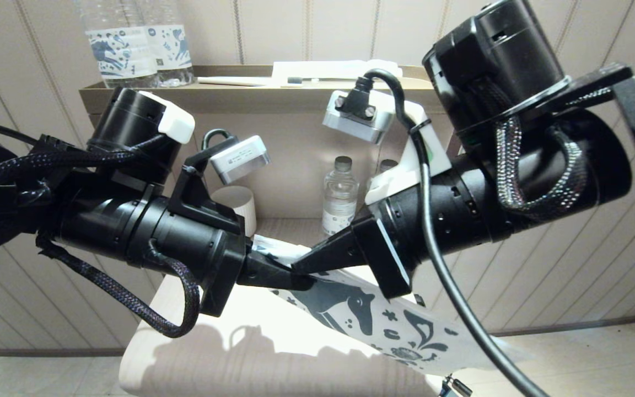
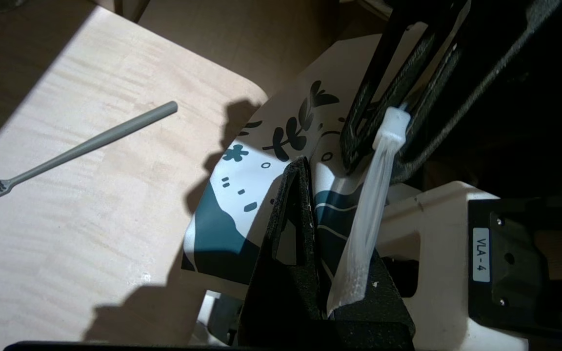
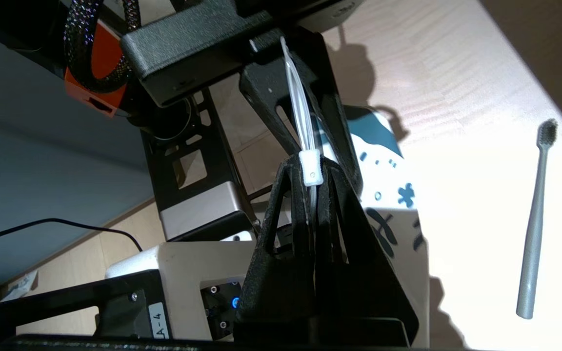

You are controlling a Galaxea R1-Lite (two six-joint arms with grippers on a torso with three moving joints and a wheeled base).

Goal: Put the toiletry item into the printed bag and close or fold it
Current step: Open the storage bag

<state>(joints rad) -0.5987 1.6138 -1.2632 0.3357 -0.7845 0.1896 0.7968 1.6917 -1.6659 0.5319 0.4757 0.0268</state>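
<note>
The printed bag (image 1: 361, 314) hangs above the pale table between my two grippers, its dark blue horse facing me. My left gripper (image 1: 303, 282) is shut on the bag's clear top strip (image 2: 369, 209). My right gripper (image 1: 298, 268) meets it tip to tip and is shut on the same strip at the small white slider (image 3: 310, 168). The toiletry item, a slim grey toothbrush (image 2: 81, 148) with a dark bristle head, lies flat on the table beside the bag and apart from it, and shows as the toothbrush (image 3: 534, 219) in the right wrist view too. The arms hide it in the head view.
The pale wooden table (image 1: 240, 358) has a rounded corner near me. Behind it a brown shelf unit (image 1: 251, 99) carries two large water bottles (image 1: 135, 44) and flat white items (image 1: 323, 71). A small bottle (image 1: 339, 196) and a white cup (image 1: 237, 207) stand lower.
</note>
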